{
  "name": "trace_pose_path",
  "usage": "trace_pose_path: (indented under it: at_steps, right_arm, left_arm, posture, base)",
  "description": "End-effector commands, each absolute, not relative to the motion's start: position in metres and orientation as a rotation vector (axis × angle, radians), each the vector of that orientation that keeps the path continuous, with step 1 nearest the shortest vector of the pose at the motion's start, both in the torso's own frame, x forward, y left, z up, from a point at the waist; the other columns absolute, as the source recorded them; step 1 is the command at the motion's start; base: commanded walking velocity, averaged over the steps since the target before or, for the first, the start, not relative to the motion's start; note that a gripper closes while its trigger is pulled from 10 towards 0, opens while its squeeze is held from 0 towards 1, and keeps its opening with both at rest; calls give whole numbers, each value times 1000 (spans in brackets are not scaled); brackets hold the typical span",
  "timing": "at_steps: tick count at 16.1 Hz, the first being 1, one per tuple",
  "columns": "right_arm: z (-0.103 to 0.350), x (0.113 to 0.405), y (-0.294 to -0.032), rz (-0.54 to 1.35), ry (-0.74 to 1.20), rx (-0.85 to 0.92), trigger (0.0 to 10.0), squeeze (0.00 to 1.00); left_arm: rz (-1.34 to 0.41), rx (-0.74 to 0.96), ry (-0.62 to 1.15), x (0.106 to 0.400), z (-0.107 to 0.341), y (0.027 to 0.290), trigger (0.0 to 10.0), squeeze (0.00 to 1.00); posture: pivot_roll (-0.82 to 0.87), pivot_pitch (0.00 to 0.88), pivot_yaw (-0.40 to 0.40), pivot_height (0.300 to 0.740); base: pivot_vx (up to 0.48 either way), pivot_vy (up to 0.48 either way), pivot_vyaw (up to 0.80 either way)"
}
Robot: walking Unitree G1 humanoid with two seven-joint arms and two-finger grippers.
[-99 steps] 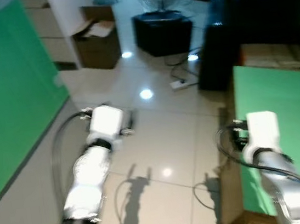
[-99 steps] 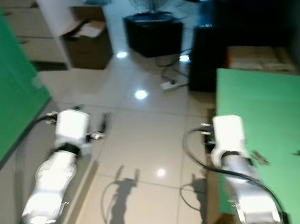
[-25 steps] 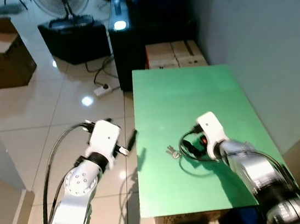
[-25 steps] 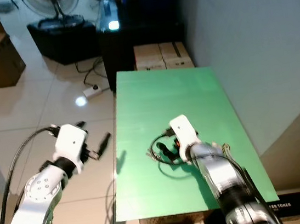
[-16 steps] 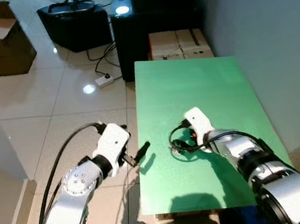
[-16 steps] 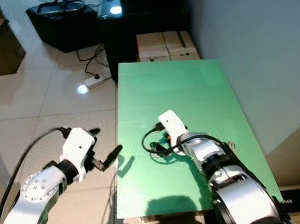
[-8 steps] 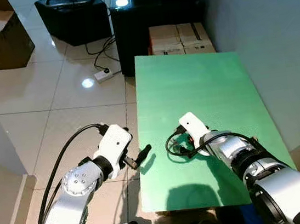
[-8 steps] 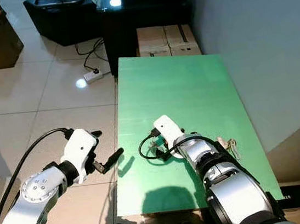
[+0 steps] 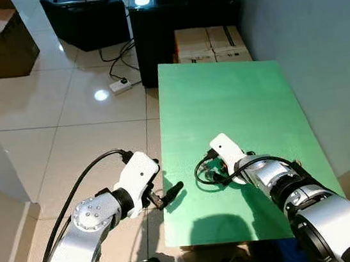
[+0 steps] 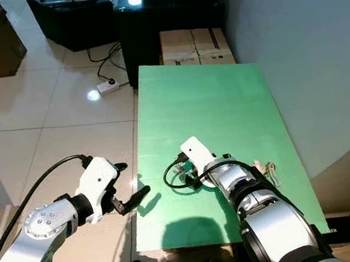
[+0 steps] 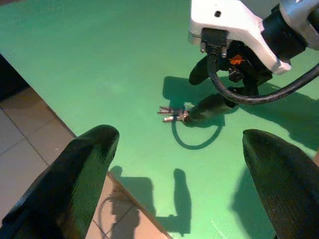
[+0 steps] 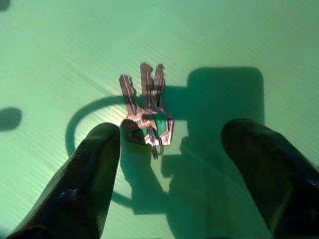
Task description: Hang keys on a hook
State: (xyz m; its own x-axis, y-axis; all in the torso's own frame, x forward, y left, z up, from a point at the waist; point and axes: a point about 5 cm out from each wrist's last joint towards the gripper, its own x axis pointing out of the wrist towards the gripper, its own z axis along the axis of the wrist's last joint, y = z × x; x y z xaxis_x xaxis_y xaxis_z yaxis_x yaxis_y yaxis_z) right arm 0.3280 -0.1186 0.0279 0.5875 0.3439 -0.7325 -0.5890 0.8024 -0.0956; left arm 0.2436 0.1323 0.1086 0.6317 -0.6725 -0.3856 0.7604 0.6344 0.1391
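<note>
Green table [image 9: 235, 97] bears keys [image 12: 147, 112] between right pincer [image 12: 169, 164] fingers.

The right arm is reaching forward and inward, its silver forearm angling up from the lower right and its white wrist block tipping downward. The right gripper [image 12: 167, 144] is pointing down with its two black fingers [image 12: 94, 169] spreading wide apart. The left arm is bending at the elbow and extending forward from the lower left, a black cable looping off its wrist. The left gripper [image 9: 169, 193] is hovering well above table height, apparently parted, its fingers [image 11: 75, 174] standing well apart.
</note>
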Motion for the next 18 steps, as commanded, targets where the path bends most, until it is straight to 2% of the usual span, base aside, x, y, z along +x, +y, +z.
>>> trace_pose_path:
  at_steps: [1,4,9,12,15,16,17,18]
  right_arm:
    - [28,328,-119,561,777,-348,0,0]
    - [27,328,-120,548,784,-335,0,0]
    - [26,326,-119,540,792,-267,4510,0]
    - [24,324,-119,539,811,-262,4706,0]
    - [22,323,-120,544,828,-249,4549,0]
    - [22,323,-120,544,831,-246,4157,0]
    - [22,322,-121,544,836,-240,3059,0]
    - [22,322,-121,544,841,-230,0,0]
  left_arm:
    - [-863,295,316,239,110,130,10000,0]
    - [-888,288,342,236,109,130,10000,0]
    - [-925,303,356,233,109,128,10000,0]
    - [-927,309,358,234,109,129,10000,0]
    - [-943,323,357,236,110,129,10000,0]
    - [-943,325,357,236,110,128,10000,0]
    - [-944,329,357,235,110,128,10000,0]
    - [-945,330,357,236,111,128,10000,0]
  posture:
    - [11,160,-62,740]
    - [10,169,-52,740]
    - [19,167,-41,740]
    - [13,155,-32,740]
    - [12,157,-29,740]
    - [15,162,-30,740]
    - [14,162,-29,740]
    - [14,164,-29,740]
  base:
    - [0,0,0]
    - [0,0,0]
    - [0,0,0]
    - [0,0,0]
    - [0,0,0]
    - [0,0,0]
    - [0,0,0]
    - [0,0,0]
